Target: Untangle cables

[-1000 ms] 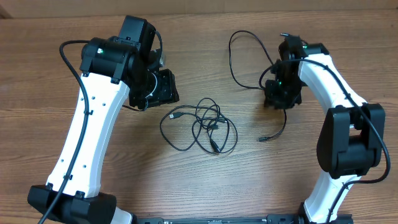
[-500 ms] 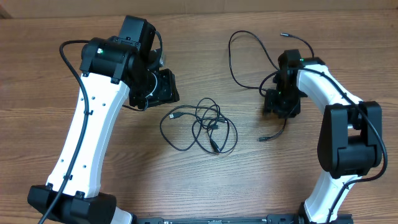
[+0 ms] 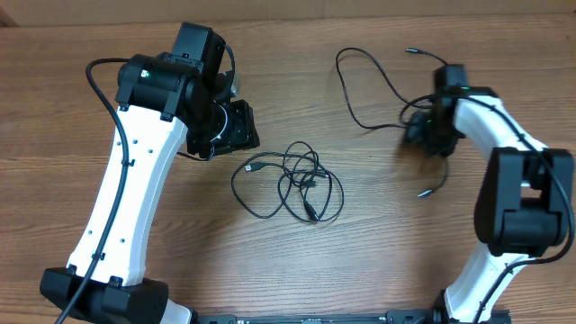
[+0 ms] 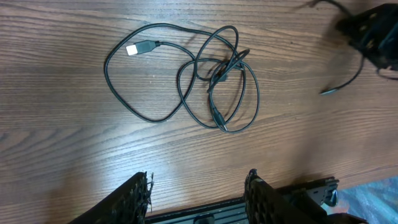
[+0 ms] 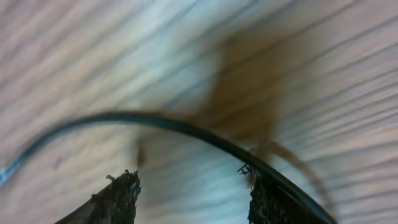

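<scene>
A tangle of thin black cables lies mid-table, with a USB plug at its left end. It also shows in the left wrist view. My left gripper is open and empty, above and to the left of the tangle. A separate black cable curves across the far right of the table. My right gripper sits on this cable with its fingers apart. The cable runs across the right fingertip, and the view is blurred.
The separate cable's loose end trails toward the front, below the right gripper. Its other plug end lies near the table's far edge. The right arm shows at the top right of the left wrist view.
My right gripper has moved right and slightly toward the back. The separate cable moved right with it, farther from the tangle. The left arm and the tangle have not moved.
</scene>
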Robot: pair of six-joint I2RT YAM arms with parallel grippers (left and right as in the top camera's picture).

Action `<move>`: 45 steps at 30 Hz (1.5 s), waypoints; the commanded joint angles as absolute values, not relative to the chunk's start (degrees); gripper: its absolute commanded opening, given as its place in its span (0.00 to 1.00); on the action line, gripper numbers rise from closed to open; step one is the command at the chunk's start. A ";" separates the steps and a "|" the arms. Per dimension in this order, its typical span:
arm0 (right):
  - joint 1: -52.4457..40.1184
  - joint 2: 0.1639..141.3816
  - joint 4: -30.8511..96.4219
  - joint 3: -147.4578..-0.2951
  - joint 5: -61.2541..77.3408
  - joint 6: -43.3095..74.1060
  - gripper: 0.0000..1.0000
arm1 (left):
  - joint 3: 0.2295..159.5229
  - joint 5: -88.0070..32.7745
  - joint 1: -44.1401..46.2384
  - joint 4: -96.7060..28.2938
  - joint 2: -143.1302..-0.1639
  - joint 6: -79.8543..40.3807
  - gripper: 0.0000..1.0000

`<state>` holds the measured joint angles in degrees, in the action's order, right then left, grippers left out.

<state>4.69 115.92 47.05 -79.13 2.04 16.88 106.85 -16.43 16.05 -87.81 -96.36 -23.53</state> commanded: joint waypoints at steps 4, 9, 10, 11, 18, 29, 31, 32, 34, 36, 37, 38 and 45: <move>12.84 115.92 43.77 -86.35 2.70 18.06 0.59 | 106.61 -16.03 16.34 -87.66 -96.42 -22.26 0.52; 20.23 115.92 47.77 -95.90 2.87 18.09 0.60 | 106.61 -16.01 16.32 -87.72 -96.42 -22.24 0.52; 21.74 115.92 49.12 -98.13 2.92 18.26 0.61 | 106.61 -15.99 16.32 -87.70 -96.42 -22.26 0.52; 23.24 115.92 50.76 -100.62 3.20 18.24 0.61 | 106.61 -15.97 16.34 -87.64 -96.42 -22.26 0.52; 28.14 115.85 57.19 -110.00 24.97 15.64 0.62 | 106.61 -16.10 16.34 -86.65 -96.42 -22.31 0.52; 12.38 116.07 57.91 -105.73 18.70 12.38 0.66 | 106.61 -16.08 16.34 -86.89 -96.42 -22.28 0.52; 9.34 116.07 57.06 -104.60 17.15 12.36 0.68 | 106.61 -16.08 16.34 -86.91 -96.42 -22.26 0.52; 7.79 116.07 56.16 -103.92 16.05 12.36 0.69 | 106.61 -16.08 16.34 -86.91 -96.42 -22.26 0.52; 5.28 116.07 54.17 -102.78 12.08 12.36 0.72 | 106.61 -16.08 16.34 -86.94 -96.42 -22.26 0.52; 3.40 116.31 52.36 -102.04 7.49 12.38 0.72 | 106.61 -16.08 16.34 -86.98 -96.42 -22.26 0.52; 2.50 116.66 51.40 -101.93 5.13 12.38 0.72 | 106.61 -16.08 16.34 -86.96 -96.42 -22.28 0.52; 2.09 116.99 50.87 -101.93 4.21 12.38 0.72 | 106.61 -16.08 16.34 -86.96 -96.42 -22.28 0.52; 0.80 121.99 44.66 -101.93 3.46 12.38 0.84 | 106.61 -16.08 16.34 -86.96 -96.42 -22.28 0.52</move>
<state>0.67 118.63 46.26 -102.30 6.20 12.47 106.85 -16.43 16.05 -86.98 -96.36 -23.53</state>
